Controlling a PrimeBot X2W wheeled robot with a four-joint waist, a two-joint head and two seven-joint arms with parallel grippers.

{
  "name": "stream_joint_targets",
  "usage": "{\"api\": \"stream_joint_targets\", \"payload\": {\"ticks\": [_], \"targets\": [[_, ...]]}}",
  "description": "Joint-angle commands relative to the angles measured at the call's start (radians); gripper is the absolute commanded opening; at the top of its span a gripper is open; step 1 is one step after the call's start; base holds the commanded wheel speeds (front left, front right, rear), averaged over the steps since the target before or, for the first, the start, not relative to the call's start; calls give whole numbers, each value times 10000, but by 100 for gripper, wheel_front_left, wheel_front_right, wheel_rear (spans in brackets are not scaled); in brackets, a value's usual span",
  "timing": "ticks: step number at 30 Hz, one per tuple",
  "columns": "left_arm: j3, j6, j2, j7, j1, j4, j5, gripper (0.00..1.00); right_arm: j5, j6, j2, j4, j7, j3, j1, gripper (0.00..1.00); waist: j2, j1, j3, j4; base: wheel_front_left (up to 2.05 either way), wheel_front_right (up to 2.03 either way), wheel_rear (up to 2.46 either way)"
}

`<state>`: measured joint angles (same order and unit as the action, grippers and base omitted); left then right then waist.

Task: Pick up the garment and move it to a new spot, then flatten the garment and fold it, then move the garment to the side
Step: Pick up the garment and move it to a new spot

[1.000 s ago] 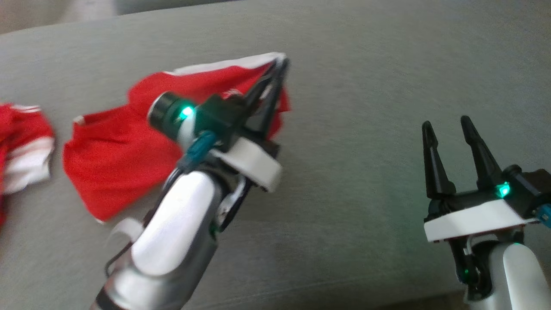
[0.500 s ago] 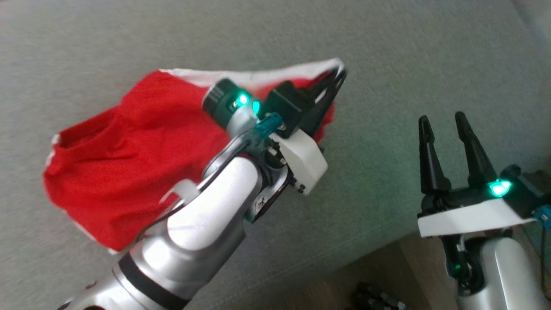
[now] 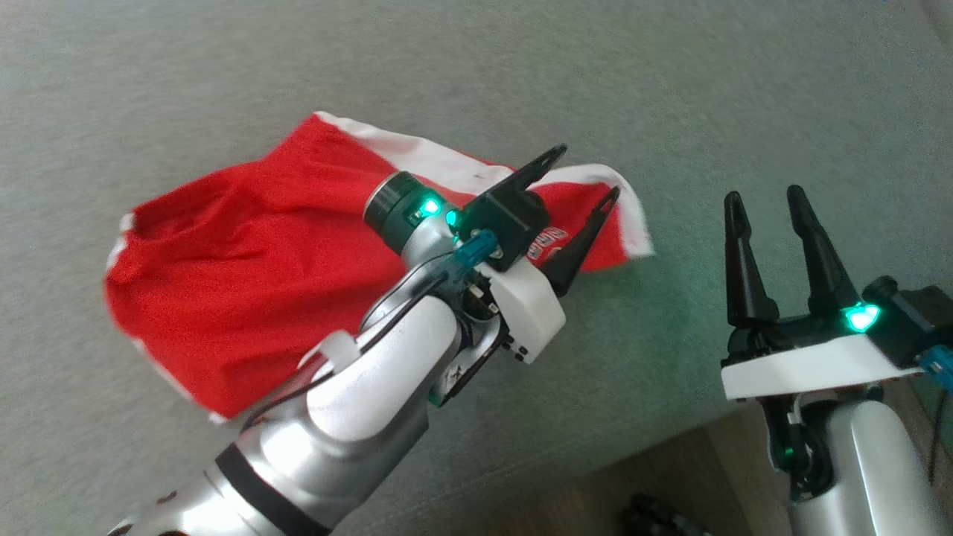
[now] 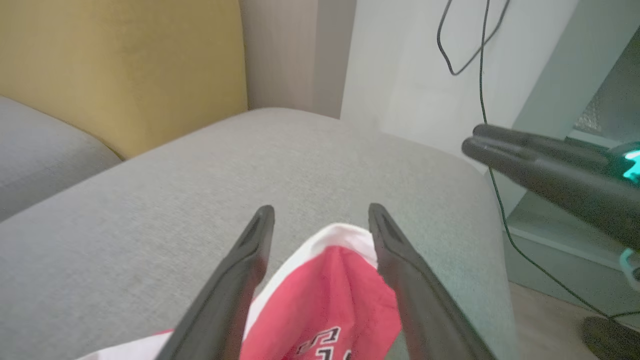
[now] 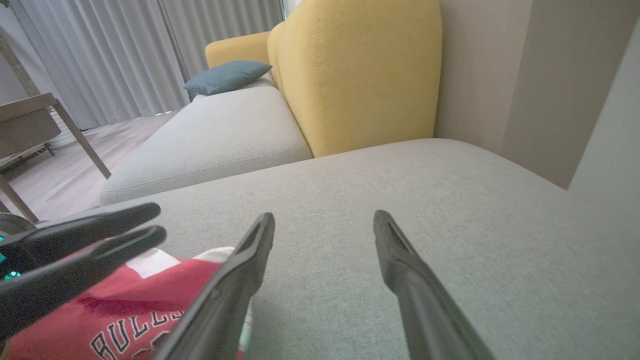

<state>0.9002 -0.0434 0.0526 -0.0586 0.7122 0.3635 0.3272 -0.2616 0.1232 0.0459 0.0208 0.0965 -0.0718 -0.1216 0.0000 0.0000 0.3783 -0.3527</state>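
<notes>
The garment (image 3: 246,260) is a pair of red shorts with white trim and lettering, lying crumpled on the grey sofa cushion (image 3: 744,89). My left gripper (image 3: 588,171) hovers open just over the garment's right, white-hemmed corner. In the left wrist view that corner of the garment (image 4: 325,295) lies loose between and below the spread fingers of my left gripper (image 4: 321,210). My right gripper (image 3: 765,195) stands open to the right over bare cushion, holding nothing. The right wrist view shows the right gripper (image 5: 324,216) open, with the garment (image 5: 125,310) and the left gripper (image 5: 155,222) at its lower left.
The cushion's front edge runs along the lower right, with wooden floor (image 3: 670,484) and a dark object (image 3: 655,517) beyond it. A yellow backrest (image 5: 360,75) rises behind the cushion. A wall with a hanging cable (image 4: 480,50) lies to the right.
My left gripper has opened and let go of the garment's corner, which now rests on the cushion. The head camera has shifted. The right gripper stays open as before.
</notes>
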Motion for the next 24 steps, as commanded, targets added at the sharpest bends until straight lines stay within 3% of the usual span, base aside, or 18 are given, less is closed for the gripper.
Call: {"api": "stream_joint_targets", "payload": {"ticks": [1, 6, 13, 20, 24], "targets": [[-242, -115, -19, -195, 147, -422, -52, 100, 100, 75, 44, 338, -30, -120, -169, 100, 0, 0, -405, 487, 0, 0, 0], [-698, -703, 305, -951, -288, -857, -22, 100, 392, 75, 44, 484, -339, -4, 9, 100, 0, 0, -959, 1354, 0, 0, 0], [-1905, -1578, 1312, -1572, -1209, -1409, 389, 100, 718, 75, 44, 766, -785, 190, 329, 100, 0, 0, -1457, 2380, 0, 0, 0], [-3117, -2124, 2399, -1901, -2403, -1833, 859, 100, 927, 75, 53, 949, -1117, 413, 659, 100, 0, 0, -1901, 3122, 0, 0, 0], [-3791, -2200, 2927, -1993, -3146, -2114, 1112, 100, 985, 75, 72, 1041, -1264, 490, 825, 100, 0, 0, -2122, 3395, 0, 0, 0]]}}
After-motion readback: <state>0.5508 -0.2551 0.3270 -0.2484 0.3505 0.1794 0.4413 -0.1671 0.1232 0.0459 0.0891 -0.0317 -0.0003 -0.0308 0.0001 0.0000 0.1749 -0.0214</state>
